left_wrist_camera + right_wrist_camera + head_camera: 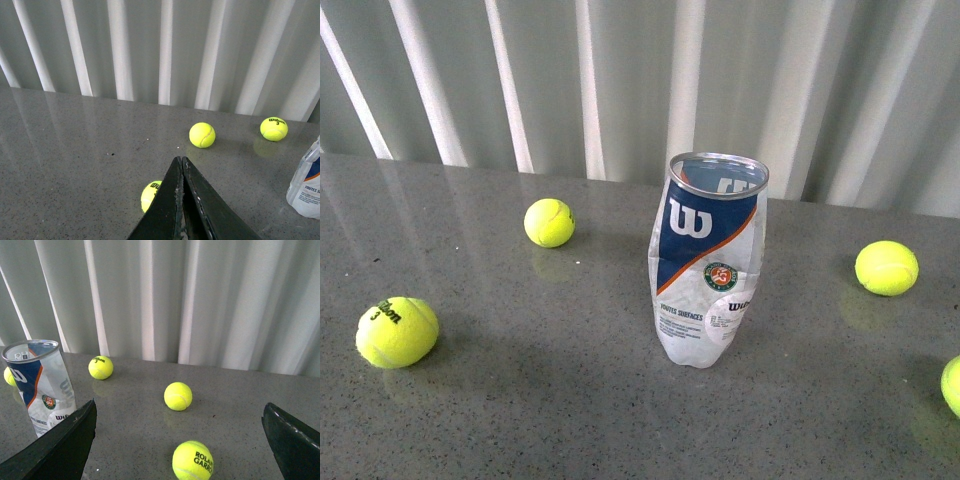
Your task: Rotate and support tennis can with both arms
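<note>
Grey speckled table [520, 420] before pale curtain [620, 80] — left hand [181, 165] closed, right hand [180, 440] agape.

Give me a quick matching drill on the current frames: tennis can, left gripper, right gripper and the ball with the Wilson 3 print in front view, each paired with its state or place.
Things:
1. clear plastic tennis can with blue-white label
2. left gripper
3. right gripper
4. yellow-green tennis ball printed Wilson 3

States:
A. black fingers spread wide
B. lying on the grey table, far left in the front view
C. standing upright, open end up, no balls inside
D. black fingers pressed together

Pairs: 1-C, 2-D, 3-A, 4-B
</note>
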